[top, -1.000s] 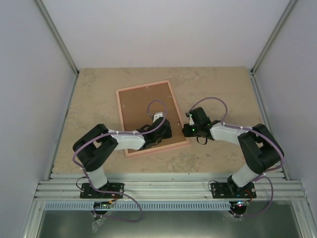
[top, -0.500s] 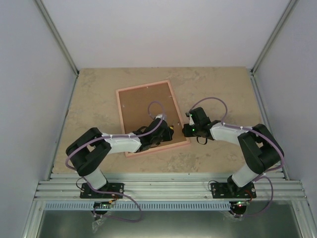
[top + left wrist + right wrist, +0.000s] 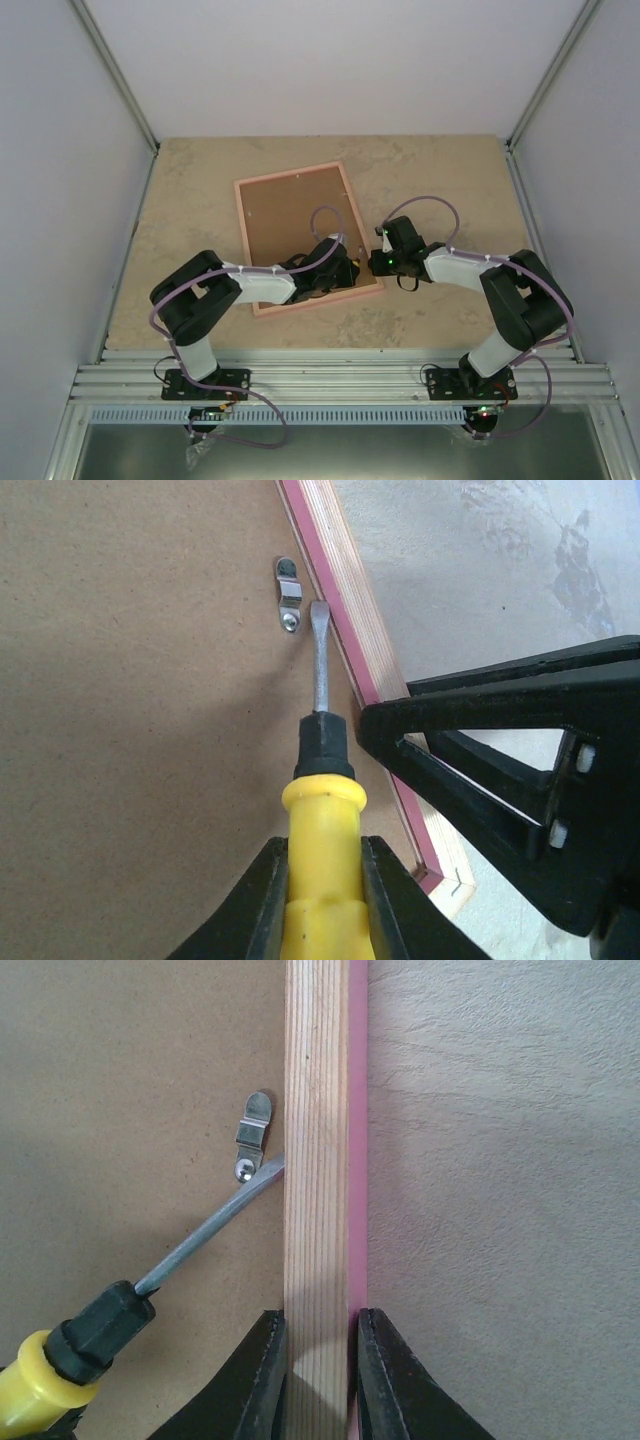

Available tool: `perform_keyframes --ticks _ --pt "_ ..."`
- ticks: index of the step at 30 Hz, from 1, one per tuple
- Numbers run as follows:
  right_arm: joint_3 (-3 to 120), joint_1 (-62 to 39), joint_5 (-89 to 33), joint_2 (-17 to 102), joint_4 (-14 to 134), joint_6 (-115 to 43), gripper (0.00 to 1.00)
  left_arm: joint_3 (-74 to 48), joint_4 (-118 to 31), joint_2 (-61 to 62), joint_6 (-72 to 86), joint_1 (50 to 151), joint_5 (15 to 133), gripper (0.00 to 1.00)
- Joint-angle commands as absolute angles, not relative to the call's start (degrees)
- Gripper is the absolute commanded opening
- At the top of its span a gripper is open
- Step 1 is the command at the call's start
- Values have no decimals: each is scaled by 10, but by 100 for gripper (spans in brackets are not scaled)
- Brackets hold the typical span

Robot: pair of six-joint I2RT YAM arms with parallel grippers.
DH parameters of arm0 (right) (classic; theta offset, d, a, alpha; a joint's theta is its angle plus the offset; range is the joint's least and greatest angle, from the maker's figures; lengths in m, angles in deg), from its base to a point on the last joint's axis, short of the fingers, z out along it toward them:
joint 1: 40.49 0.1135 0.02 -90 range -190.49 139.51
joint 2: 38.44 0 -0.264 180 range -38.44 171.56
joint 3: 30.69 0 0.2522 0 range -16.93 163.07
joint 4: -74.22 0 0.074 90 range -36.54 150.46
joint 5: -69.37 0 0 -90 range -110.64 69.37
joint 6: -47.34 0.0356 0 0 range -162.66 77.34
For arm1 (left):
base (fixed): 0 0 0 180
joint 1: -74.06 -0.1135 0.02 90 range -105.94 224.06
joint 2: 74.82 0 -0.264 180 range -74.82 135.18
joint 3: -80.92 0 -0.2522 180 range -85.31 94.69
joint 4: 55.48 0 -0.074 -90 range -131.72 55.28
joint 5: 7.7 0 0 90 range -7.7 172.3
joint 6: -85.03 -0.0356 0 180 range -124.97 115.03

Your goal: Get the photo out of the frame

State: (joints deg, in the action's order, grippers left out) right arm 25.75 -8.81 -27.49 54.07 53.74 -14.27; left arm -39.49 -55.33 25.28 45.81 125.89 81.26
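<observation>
The frame [image 3: 290, 176] lies face down on the table, pink rim around a brown backing board [image 3: 120, 680]. The photo is hidden beneath that board. My left gripper [image 3: 322, 860] is shut on a yellow-handled screwdriver [image 3: 322, 800], seen over the frame's near right corner in the top view [image 3: 338, 266]. The blade's tip rests beside a small metal clip [image 3: 288, 595] at the inner edge of the right rail [image 3: 345, 630]. My right gripper [image 3: 320, 1325] is shut on that same wooden rail [image 3: 315, 1110], just short of the clip [image 3: 252, 1140] and the blade [image 3: 200, 1230].
The beige stone-pattern tabletop [image 3: 440, 180] surrounds the frame. Grey walls [image 3: 60, 200] close in left, right and back. A ribbed metal rail [image 3: 340, 380] carries both arm bases along the near edge. My right gripper's black fingers [image 3: 480, 750] stand close to the screwdriver.
My left arm's elbow swung out to the left and came back, and its wrist now sits slightly further right, nearer the right rail. The right arm has not moved.
</observation>
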Motion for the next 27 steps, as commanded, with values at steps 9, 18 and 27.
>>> perform_keyframes --ticks 9,18,27 --pt "249 -86 -290 561 519 -140 10 -401 -530 238 484 1262 877 0" --pt "249 -86 -288 562 518 -139 10 -415 -529 220 491 1263 885 0" --pt "249 -86 -285 560 517 -138 10 -427 -538 189 482 1263 863 0"
